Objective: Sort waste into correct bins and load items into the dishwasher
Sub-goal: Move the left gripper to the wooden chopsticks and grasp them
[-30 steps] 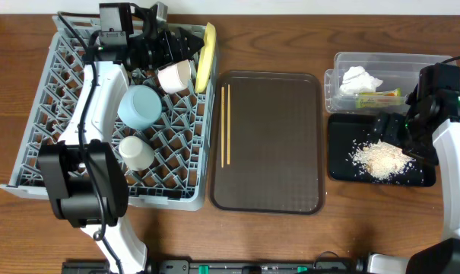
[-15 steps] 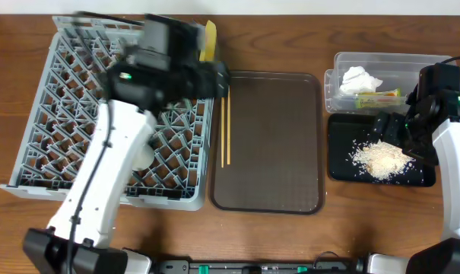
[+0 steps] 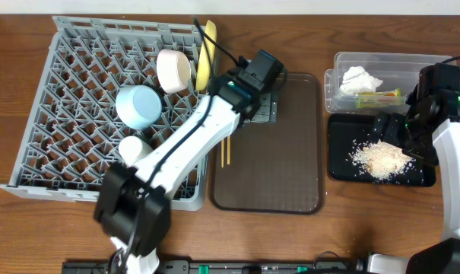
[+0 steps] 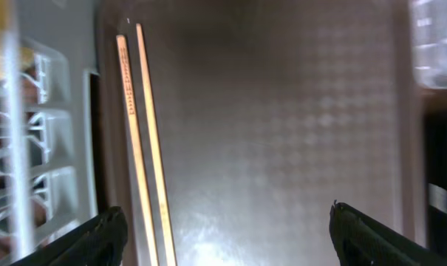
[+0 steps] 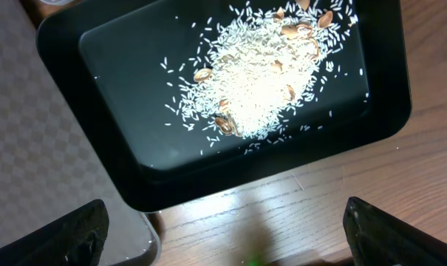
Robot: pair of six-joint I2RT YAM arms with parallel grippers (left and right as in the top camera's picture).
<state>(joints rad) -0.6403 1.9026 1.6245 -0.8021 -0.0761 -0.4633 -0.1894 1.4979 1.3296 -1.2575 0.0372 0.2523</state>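
hovering over the brown serving tray [image 3: 290, 175], the left gripper [image 4: 227, 240] has its fingers well apart w/ nothing between them. the chopsticks [image 4: 145, 148] lie side by side on the tray along its rack-side edge, just off the left fingertip in the wrist view, not touched.

the right gripper [image 5: 230, 236] hangs over the black tray [image 3: 344, 167], fingers spread wide, empty.

progress, judging by how things lie:
- waste looks sorted. the tissue [image 3: 360, 78] and the green/yellow wrapper [image 3: 380, 97] sit in the clear tub [image 3: 344, 57]. the rice scraps [image 5: 264, 89] are heaped in the black tray, w/ a few brownish bits mixed in and some grains scattered round the heap. no scraps seen on the brown tray or table.
- dishes mostly loaded. in the dish rack [image 3: 70, 99]: the blue bowl [image 3: 138, 106] mid-rack, the cream bowl [image 3: 174, 71] tipped on its side toward the back, the white cup [image 3: 132, 148] nearer the front, the yellow plate [image 3: 202, 70] standing on edge at the rack's right side.
- left to do: the chopsticks only, not yet in the rack.

so prob. the last step. they're thin and flat on the tray, so the pinch needs to be low and square across them; could slip or split the pair otherwise.
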